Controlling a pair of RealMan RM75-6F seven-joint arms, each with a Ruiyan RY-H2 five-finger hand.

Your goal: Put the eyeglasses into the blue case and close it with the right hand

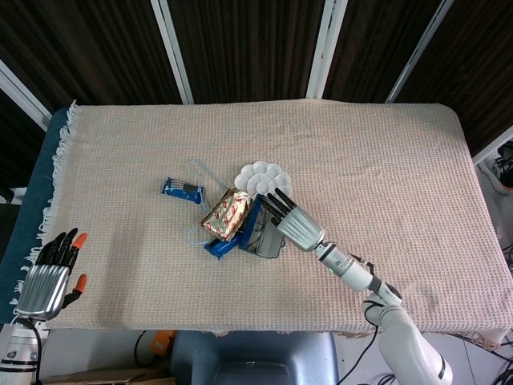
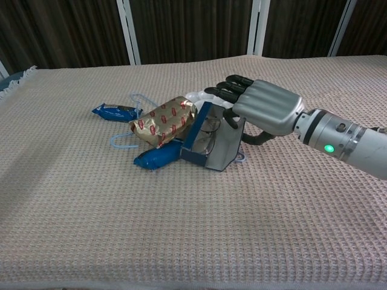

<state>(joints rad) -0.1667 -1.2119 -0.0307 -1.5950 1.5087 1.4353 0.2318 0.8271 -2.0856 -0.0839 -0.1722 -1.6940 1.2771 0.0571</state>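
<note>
Eyeglasses [image 2: 208, 134] lie inside open blue case [image 2: 213, 145]; right hand [image 2: 261, 107], fingers extended and empty, should press lid squarely; left hand [image 1: 50, 273] spread, idle.

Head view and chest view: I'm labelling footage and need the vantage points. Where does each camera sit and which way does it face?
Head view: sits high, looks steeply down on the cloth-covered table; shows the left hand at the near left edge and the right hand at the blue case.
Chest view: sits low, looks forward across the table; shows only the right hand and forearm.
Shared: right hand, blue case, gold packet.
</note>
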